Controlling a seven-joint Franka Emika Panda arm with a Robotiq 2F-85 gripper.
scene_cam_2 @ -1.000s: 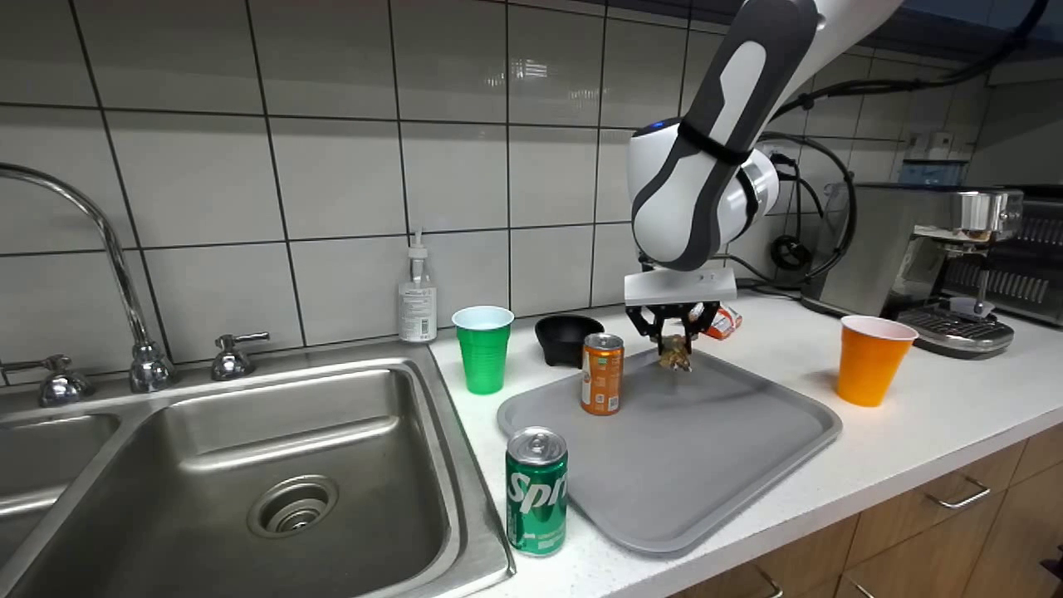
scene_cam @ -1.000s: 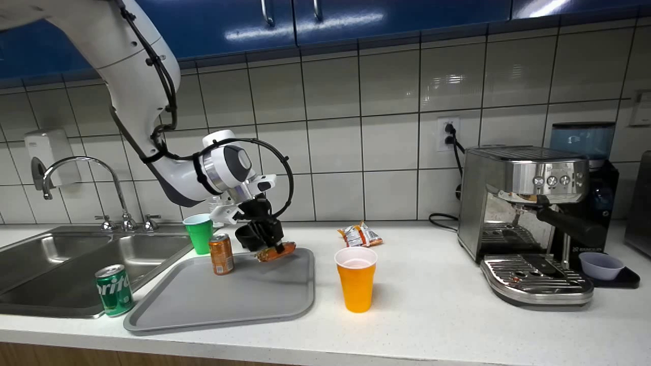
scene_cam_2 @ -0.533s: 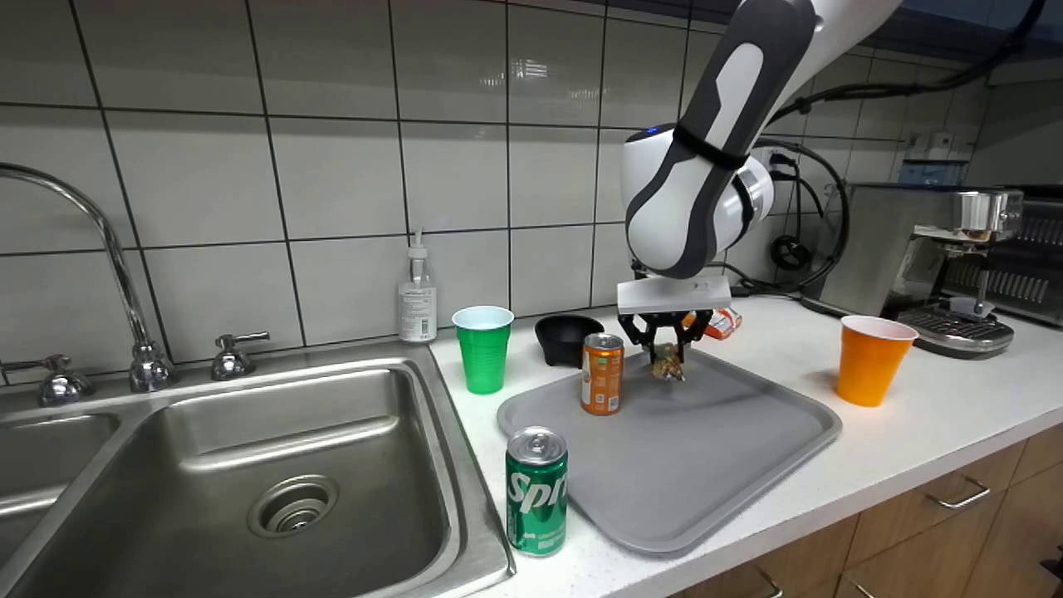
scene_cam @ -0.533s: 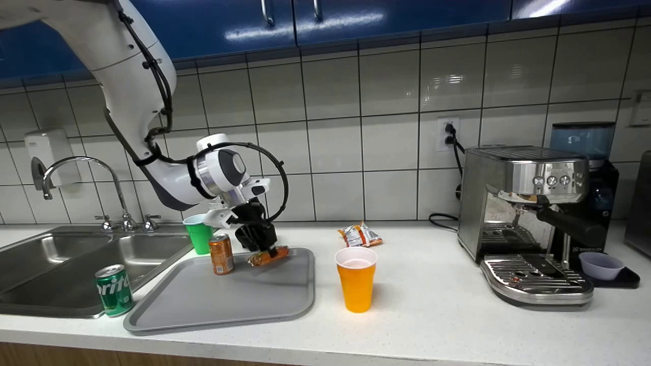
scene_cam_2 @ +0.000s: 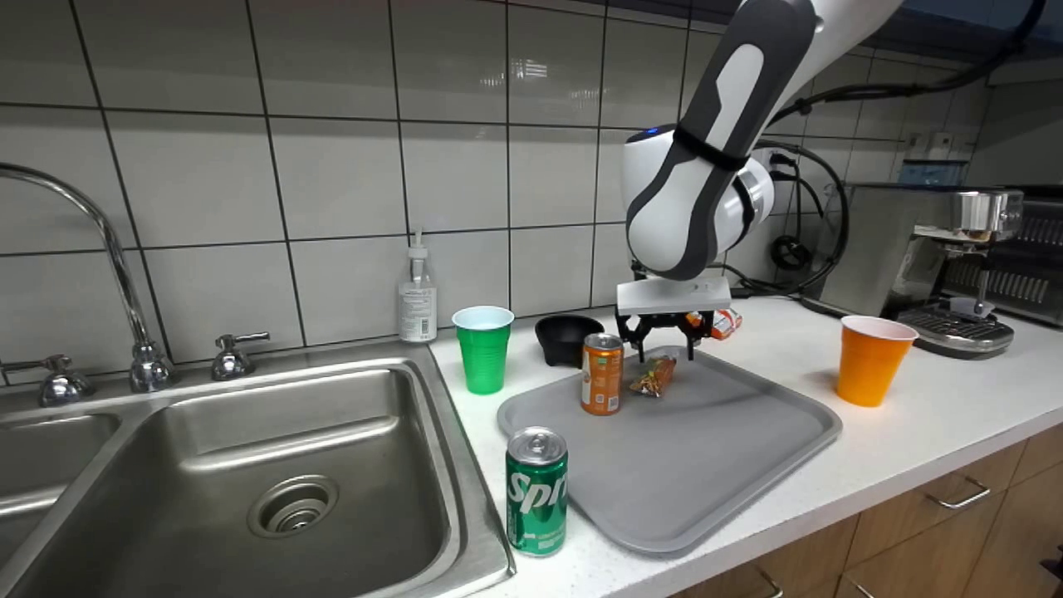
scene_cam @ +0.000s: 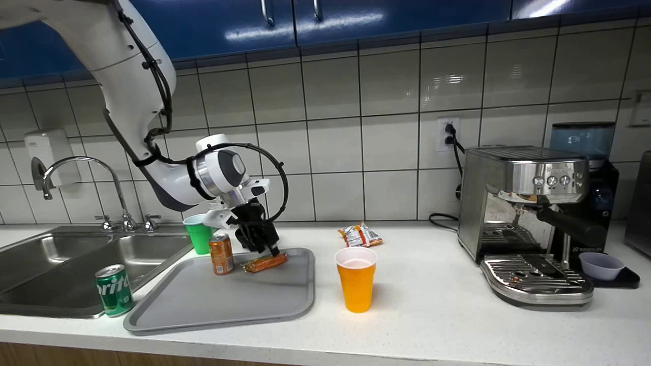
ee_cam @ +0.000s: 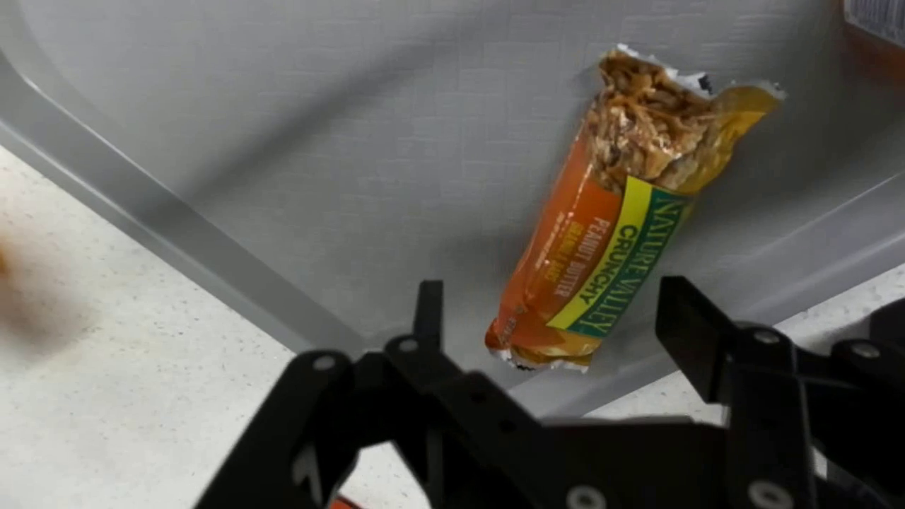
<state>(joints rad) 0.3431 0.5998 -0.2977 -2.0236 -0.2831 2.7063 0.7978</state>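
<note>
Landmark: the grey tray (scene_cam_2: 698,473), flat on the white worktop (scene_cam: 432,320), one rim facing the tiled wall (scene_cam: 389,145).

The granola bar (ee_cam: 608,240) lies on the tray close to that wall-side rim. Print reads NATURE VALLEY CRUNCHY, PEANUT BUTTER. Wrapped in orange, yellow and green; granola pictured at one end. The end with the picture points inward over the tray, the other end toward the rim.

The gripper (scene_cam_2: 666,353) points down just above this part of the tray. Its fingers (ee_cam: 428,311) are spread wide and have hold of nothing. In the wrist view the rim-side end of the bar shows between the fingers, a gap on either side. Whether a fingertip touches the tray: cannot tell.

The orange can (scene_cam_2: 602,374) stands upright on the tray, near the inward end of the bar.

Off the tray:
- Sink (scene_cam_2: 467,490) along one side of it.
- Green Sprite can (scene_cam_2: 537,498), upright just beside the tray, on that side.
- Green cup (scene_cam_2: 483,357), upright near the tray's corner, same side.
- Black bowl (scene_cam_2: 566,342), just behind the tray's wall-side rim.
- Orange cup (scene_cam: 357,279), upright near the tray's opposite side.
- Snack packet (scene_cam: 360,235), past that opposite side, nearer the wall.
- Coffee machine (scene_cam: 529,203), well apart from the tray.
</note>
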